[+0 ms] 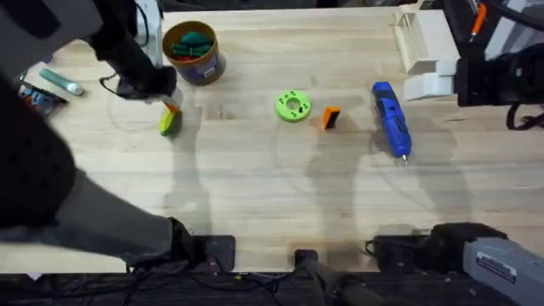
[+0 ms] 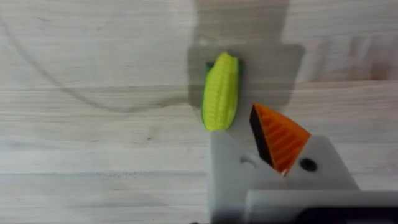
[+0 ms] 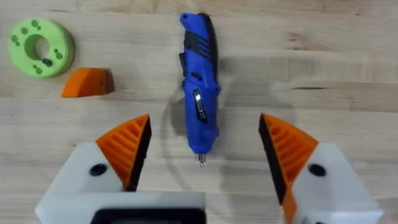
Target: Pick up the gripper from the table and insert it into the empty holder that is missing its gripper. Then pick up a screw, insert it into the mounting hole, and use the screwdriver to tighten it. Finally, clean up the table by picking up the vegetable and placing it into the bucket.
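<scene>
left gripper [image 2: 249, 140] one pad missing, holds nothing, over vegetable [image 2: 221, 92]; right gripper [image 3: 202, 152] wide open, empty, raised off to the side of screwdriver [image 3: 199, 93]: get around it, then close squarely mid-body

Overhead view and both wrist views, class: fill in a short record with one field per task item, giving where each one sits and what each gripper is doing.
gripper piece: orange wedge lying loose on the table, beside the green disc
screwdriver: blue, flat on the table, below and beyond the open right gripper's pads
vegetable: yellow-green, on the table next to the left gripper's one orange pad
bucket: tan tub, green items inside
</scene>
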You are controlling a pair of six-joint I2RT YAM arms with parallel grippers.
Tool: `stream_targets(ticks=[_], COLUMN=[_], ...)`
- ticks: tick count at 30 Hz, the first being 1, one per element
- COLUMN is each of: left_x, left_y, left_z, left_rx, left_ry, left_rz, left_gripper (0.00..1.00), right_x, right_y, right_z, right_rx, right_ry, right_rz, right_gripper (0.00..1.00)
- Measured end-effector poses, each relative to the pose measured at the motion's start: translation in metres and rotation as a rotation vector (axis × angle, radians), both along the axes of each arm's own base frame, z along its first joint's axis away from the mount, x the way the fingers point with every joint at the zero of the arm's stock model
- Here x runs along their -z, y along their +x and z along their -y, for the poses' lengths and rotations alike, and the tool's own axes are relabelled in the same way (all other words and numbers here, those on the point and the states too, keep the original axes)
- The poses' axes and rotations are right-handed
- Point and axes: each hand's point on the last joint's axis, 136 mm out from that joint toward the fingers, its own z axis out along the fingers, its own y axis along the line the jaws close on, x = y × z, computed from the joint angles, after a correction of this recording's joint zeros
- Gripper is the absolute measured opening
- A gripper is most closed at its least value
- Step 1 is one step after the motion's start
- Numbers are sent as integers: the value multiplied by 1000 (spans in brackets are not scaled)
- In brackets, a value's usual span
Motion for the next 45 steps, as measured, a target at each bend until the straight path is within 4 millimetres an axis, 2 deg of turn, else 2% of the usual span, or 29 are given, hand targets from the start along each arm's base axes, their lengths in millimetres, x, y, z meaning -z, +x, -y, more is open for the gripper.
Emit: stream_targets(ticks=[4, 9, 12, 17, 20, 21, 25, 27, 33, 45], left_x=[-44, -98, -123, -150, -159, -162, -163, -163, -163, -166], left_y=[3, -6, -15, -28, -32, -34, -36, -36, -35, -41], left_z=[11, 27, 31, 33, 33, 33, 34, 37, 48, 111], left_rx=[35, 77, 85, 85, 85, 89, 89, 92, 105, 157], left_ry=[22, 37, 44, 57, 62, 65, 63, 44, 15, -50], left_rz=[130, 290, 365, 450, 485, 493, 496, 498, 501, 508], left_gripper=[15, 15, 15, 15, 15, 95, 720, 984, 988, 988], right_x=[0, 0, 0, 0, 0, 0, 0, 0, 0, 0], right_y=[0, 0, 0, 0, 0, 0, 0, 0, 0, 0], right_z=[0, 0, 0, 0, 0, 0, 0, 0, 0, 0], right_rx=[0, 0, 0, 0, 0, 0, 0, 0, 0, 0], right_ry=[0, 0, 0, 0, 0, 0, 0, 0, 0, 0], right_rz=[0, 0, 0, 0, 0, 0, 0, 0, 0, 0], right_gripper=[991, 991, 991, 991, 991, 991, 991, 991, 991, 991])
